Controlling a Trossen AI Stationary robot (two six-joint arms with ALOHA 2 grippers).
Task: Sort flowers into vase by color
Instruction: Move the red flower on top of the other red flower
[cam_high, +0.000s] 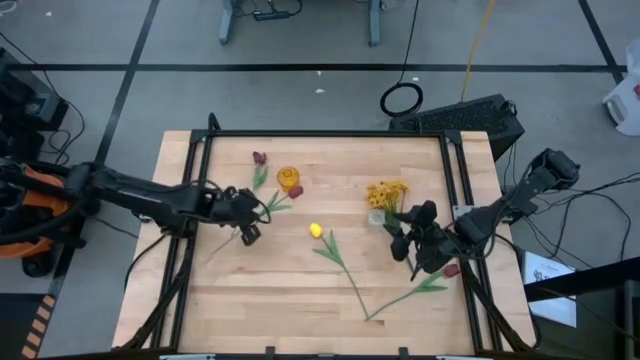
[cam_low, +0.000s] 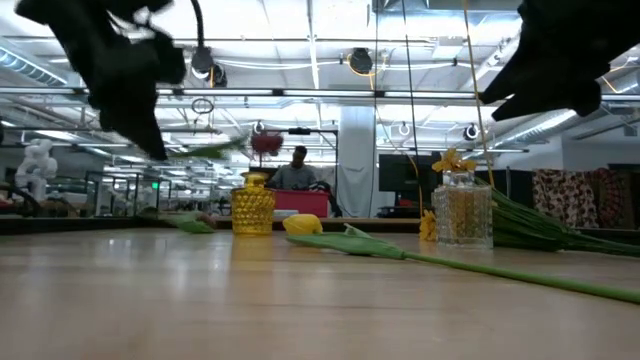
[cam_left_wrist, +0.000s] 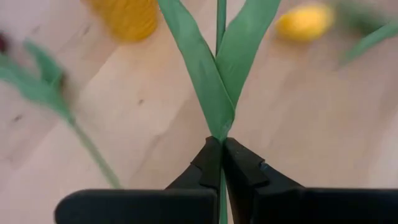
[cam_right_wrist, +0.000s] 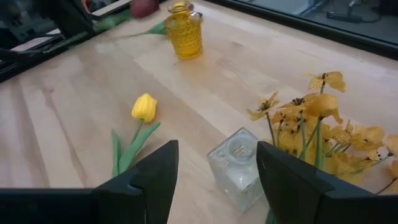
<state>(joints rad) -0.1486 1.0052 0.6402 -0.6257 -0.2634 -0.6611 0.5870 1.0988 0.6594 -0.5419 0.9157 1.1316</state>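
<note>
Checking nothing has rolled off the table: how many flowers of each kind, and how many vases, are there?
Dark-red tulips: 3
Yellow tulip: 1
Yellow blossom bunch: 1
Vases, yellow and clear: 2
Total: 7

The table (cam_high: 260, 290) is pale, smooth wood with a matt grain, edged by a black metal frame (cam_high: 330, 133), carrying a ribbed yellow glass vase (cam_right_wrist: 183, 31) and a clear, glossy glass vase (cam_right_wrist: 239, 165), while the flowers' (cam_right_wrist: 144, 109) leaves look like matt cloth and the left gripper's fingers (cam_left_wrist: 208, 168) like matt black plastic.
</note>
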